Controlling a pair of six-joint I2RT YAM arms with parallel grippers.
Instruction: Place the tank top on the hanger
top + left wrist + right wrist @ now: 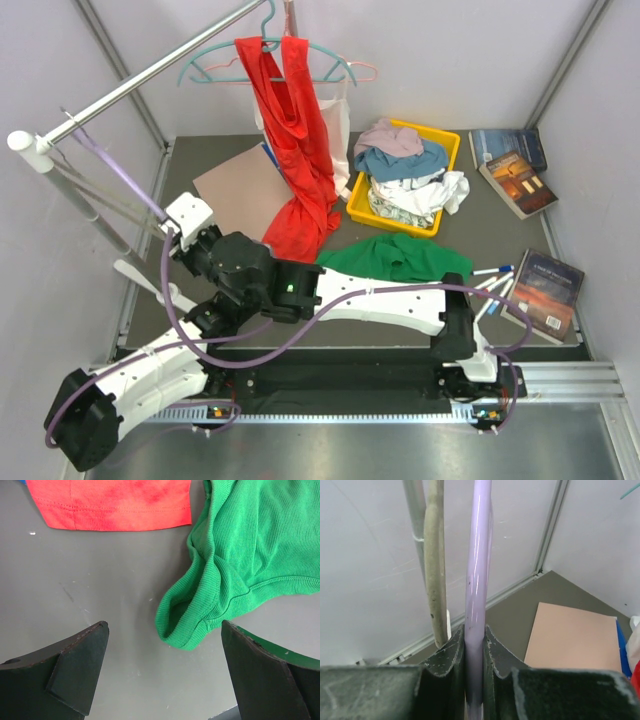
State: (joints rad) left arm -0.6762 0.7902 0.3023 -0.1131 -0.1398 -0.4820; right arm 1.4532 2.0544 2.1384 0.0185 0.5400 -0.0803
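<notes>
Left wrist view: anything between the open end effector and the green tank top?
Nothing visible. The left end effector hangs open over the tank top's folded edge, with only bare table around it. The red top's hem lies farther off, to the side.

Ribbed cloth tank top (pixel 250 555), glossy, seemingly plastic hanger (pixel 477 580)

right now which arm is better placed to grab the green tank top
Left. The left gripper is open over the tank top's folded edge, while the right gripper is shut on the hanger.
</notes>
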